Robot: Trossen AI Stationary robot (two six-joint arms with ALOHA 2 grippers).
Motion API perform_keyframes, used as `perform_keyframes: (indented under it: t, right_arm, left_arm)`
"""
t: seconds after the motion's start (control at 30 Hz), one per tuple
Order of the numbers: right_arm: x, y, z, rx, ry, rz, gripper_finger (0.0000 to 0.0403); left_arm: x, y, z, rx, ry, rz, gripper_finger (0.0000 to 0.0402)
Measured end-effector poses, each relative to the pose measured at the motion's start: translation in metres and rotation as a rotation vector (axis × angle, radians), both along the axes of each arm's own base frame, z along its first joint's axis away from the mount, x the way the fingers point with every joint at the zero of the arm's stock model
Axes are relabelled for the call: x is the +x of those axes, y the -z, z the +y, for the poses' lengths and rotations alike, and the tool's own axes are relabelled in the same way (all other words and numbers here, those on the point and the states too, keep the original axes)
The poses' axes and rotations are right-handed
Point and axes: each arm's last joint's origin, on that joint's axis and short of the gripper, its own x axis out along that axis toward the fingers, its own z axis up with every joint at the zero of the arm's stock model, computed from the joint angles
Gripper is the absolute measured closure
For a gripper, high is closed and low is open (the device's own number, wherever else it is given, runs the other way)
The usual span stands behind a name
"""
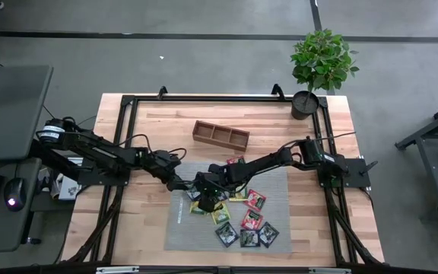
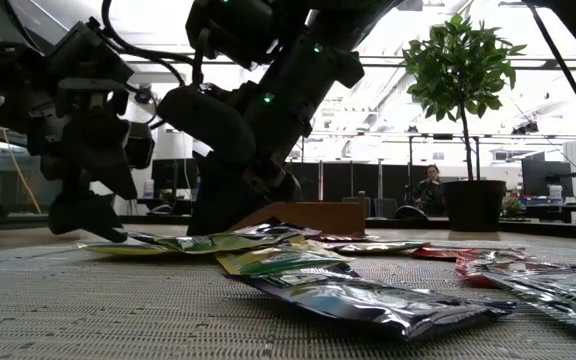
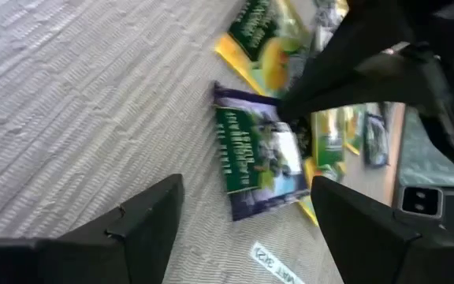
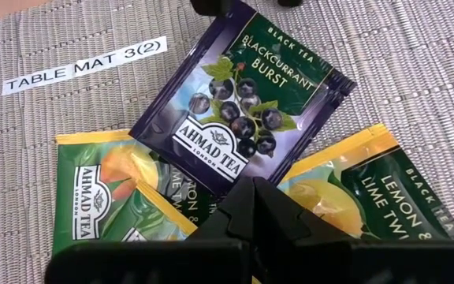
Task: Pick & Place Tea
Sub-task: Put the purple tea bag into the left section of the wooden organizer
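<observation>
Grey floor surrounds a wooden worktop (image 1: 280,122) carrying a grey mat (image 1: 280,228), a brown tray (image 1: 220,135) with three compartments, and a potted plant (image 1: 322,65) at the far right corner. Tea sachets lie scattered on the mat: red-pink ones (image 1: 255,199), black ones (image 1: 248,237) and yellow-green ones (image 1: 220,215).

Both arms meet over the mat's left part. In the right wrist view a dark sachet (image 4: 243,102) reads "BLACK TEA BLACKCURRANT BURST" and "AHMAD TEA LONDON"; it lies on top of two yellow-green sachets, one (image 4: 369,189) reading "LEMON & LIME TWIST" in part, the other (image 4: 101,193) bearing the Ahmad Tea mark. A white label (image 4: 85,65) on the mat says "TABLE MAT 3(2)".

The right tool (image 4: 251,207) is closed, its tips pressed together at the edge of the dark sachet, gripping nothing that can be made out. The left tool (image 3: 243,209) stands partly open, fingers either side of the same dark sachet (image 3: 262,162), holding nothing.
</observation>
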Motion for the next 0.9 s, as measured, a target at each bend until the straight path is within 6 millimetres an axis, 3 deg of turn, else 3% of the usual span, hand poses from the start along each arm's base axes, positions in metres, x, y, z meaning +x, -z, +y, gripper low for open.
perform_keyframes:
  t: [0.5, 0.9]
  right_arm:
    - [0.003, -0.001, -0.003, 0.006, -0.003, -0.035, 0.0403]
    - [0.009, -0.003, -0.020, -0.006, 0.045, -0.078, 0.0403]
  left_arm:
    - [0.000, 0.000, -0.001, -0.049, -0.011, 0.014, 0.0121]
    - [0.000, 0.000, -0.001, -0.066, 0.009, 0.018, 0.0121]
